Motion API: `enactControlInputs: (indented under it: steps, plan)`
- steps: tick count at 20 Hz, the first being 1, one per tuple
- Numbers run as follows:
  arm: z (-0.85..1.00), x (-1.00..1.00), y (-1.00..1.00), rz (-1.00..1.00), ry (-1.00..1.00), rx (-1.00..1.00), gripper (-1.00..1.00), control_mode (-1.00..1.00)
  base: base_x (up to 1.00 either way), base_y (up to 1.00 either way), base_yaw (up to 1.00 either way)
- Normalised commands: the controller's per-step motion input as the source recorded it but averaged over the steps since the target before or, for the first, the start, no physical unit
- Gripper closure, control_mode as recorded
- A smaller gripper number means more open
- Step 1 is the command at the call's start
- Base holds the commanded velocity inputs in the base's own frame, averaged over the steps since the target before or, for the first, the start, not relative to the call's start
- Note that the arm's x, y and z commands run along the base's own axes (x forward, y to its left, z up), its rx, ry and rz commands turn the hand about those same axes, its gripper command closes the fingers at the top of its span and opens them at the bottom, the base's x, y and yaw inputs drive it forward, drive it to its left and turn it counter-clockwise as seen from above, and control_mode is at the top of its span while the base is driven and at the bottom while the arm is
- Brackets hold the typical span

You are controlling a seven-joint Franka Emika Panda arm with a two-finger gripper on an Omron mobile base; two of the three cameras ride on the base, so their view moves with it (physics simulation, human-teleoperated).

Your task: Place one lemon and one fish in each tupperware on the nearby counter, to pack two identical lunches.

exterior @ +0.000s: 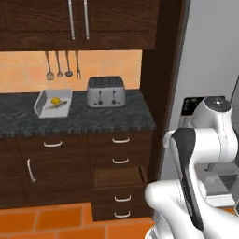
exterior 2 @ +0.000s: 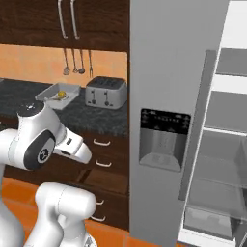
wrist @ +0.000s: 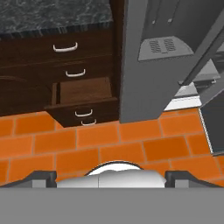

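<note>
From the left base view, one tupperware (exterior: 52, 103) is sitting on the counter (exterior: 93, 119) left of the toaster (exterior: 106, 91), already holding a lemon (exterior: 55, 100) and a fish (exterior: 56, 105) lying crosswise in the tray. In the right base view, the fridge (exterior 2: 178, 96) is standing open on the right, tray far left. In the hand view, the gripper (wrist: 111, 176) is pointing down at the orange floor (wrist: 87, 144), fingers spread wide and empty; an open drawer (wrist: 83, 94) is lying ahead.

open drawer (wrist: 85, 90) below counter (wrist: 52, 15); orange tile floor (wrist: 109, 144); tool (wrist: 110, 176) fingers spread.
</note>
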Motion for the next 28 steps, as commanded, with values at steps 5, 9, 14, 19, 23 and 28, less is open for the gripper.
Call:
enactControlInputs:
  steps: [5,9,14,19,23,28]
  plan:
    - [0.0,0.0,0.0,0.0,0.0,0.0,-1.0,1.0,-0.06,-1.0,-0.01]
    - [0.0,0.0,0.0,0.0,0.0,0.0,-1.0,1.0,0.0,-1.0,-0.01]
    - [0.0,0.0,0.0,0.0,0.0,0.0,-1.0,1.0,0.05,-0.83,0.0]
    - [0.0,0.0,0.0,0.0,0.0,0.0,-1.0,1.0,0.16,-0.71,0.0]
    - [0.0,0.0,0.0,0.0,0.0,0.0,-1.0,1.0,0.44,-0.35,-0.02]
    - [0.0,0.0,0.0,0.0,0.0,0.0,-1.0,1.0,0.95,0.0,-0.04]
